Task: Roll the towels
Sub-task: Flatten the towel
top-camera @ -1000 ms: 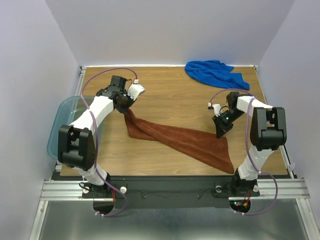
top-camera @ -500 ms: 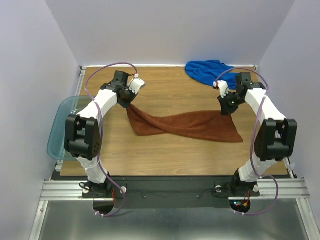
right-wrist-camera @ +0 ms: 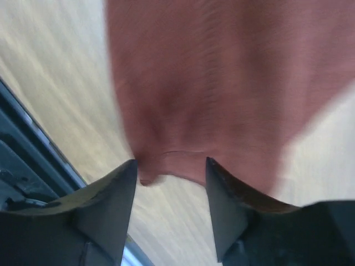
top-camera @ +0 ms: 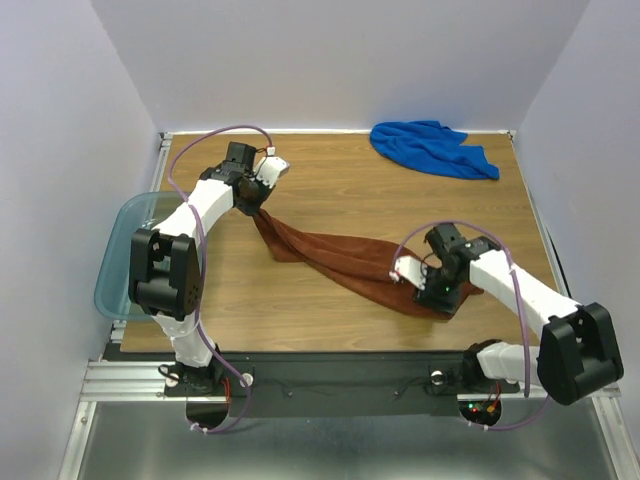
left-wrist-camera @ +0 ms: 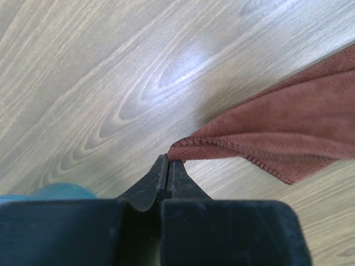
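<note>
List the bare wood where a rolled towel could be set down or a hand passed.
Widest free patch: the table centre and back, between the rust-brown towel, the blue towel and the left gripper. Another: the near-left strip in front of that towel. Crowded: near right, where the right gripper sits over the towel's end.

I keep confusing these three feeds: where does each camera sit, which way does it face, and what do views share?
Top external: fixed above and behind the arms, looking down on the table; both arms show, bases at the bottom.
Left wrist: rides the left arm, looking down along the shut left gripper at a pinched corner of the rust-brown towel.
Right wrist: rides the right arm, looking down between fingers of the open right gripper at blurred towel cloth.
Shared: all three show the rust-brown towel and table.
</note>
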`<state>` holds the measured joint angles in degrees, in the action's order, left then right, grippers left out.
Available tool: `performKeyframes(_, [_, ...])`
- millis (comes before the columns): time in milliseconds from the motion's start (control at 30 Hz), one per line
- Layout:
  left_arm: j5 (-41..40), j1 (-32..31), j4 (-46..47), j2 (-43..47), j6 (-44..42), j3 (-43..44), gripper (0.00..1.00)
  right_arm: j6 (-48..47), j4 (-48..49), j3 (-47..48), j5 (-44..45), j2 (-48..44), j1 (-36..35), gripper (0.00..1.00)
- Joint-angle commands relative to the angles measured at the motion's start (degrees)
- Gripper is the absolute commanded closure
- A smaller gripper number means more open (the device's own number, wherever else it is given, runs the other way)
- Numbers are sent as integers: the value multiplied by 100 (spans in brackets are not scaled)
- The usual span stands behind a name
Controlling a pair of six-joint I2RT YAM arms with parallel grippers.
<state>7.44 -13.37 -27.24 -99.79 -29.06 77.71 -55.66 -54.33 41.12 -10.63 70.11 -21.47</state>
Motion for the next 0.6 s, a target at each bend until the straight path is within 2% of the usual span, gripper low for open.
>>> performKeyframes(0, [134,53,18,56,93,-2,100,747,-121,1211,-473,99,38,41])
performKeyframes(67, [196,53,0,47,93,-2,100,1275,-253,1766,-992,396,56,42])
performKeyframes(133, [231,53,-18,56,93,16,100,1531,-350,1951,-1212,643,56,47])
performKeyframes(200, [266,53,-26,56,102,33,100,1742,-359,2040,-1257,994,56,53])
performKeyframes(233, [284,53,-35,56,111,51,100,1760,-368,2031,-1231,1092,64,60])
performKeyframes(300, [319,53,-61,73,111,42,100,1760,-377,1944,-1108,1233,65,64])
performKeyframes(567, [468,53,-62,74,102,-63,100,1672,-430,1487,-519,1611,423,65])
